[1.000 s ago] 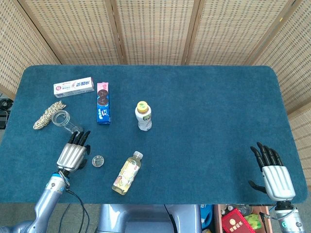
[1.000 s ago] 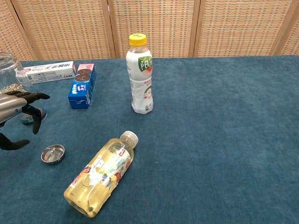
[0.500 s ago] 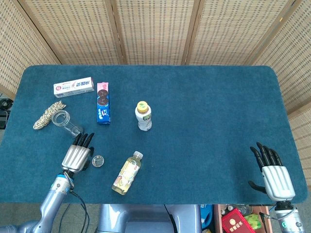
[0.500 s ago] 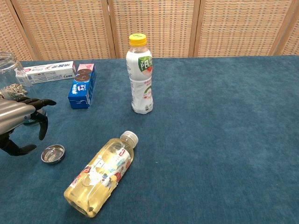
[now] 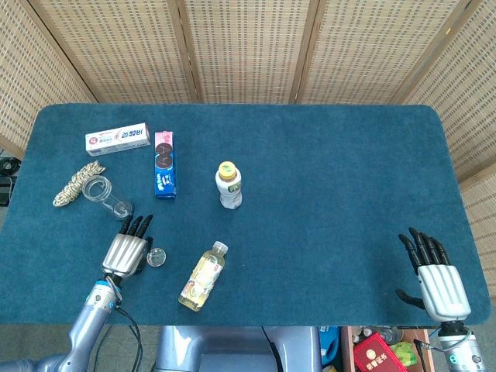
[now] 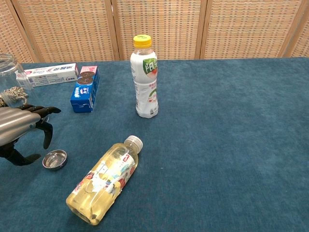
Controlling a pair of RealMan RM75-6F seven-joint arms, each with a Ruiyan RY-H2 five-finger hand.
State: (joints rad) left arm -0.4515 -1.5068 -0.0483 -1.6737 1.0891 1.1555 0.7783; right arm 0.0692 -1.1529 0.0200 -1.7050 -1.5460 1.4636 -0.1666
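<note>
Head view shows the big dark blue counter [image 5: 325,178] with the left robot hand [image 5: 128,248] low over it, fingers partly curled and holding nothing. The small round silver metal lid [image 5: 157,257] lies just beside this robot hand, near the counter's front edge. It is round, so it has no long side, and its hollow side faces up. To pick it up well, come straight down and pinch its thin rim gently so it does not slide.

A blue-carpeted desk [image 5: 333,170] is backed by woven rattan screens [image 5: 248,46]; floor clutter, possibly boxes, is glimpsed.
</note>
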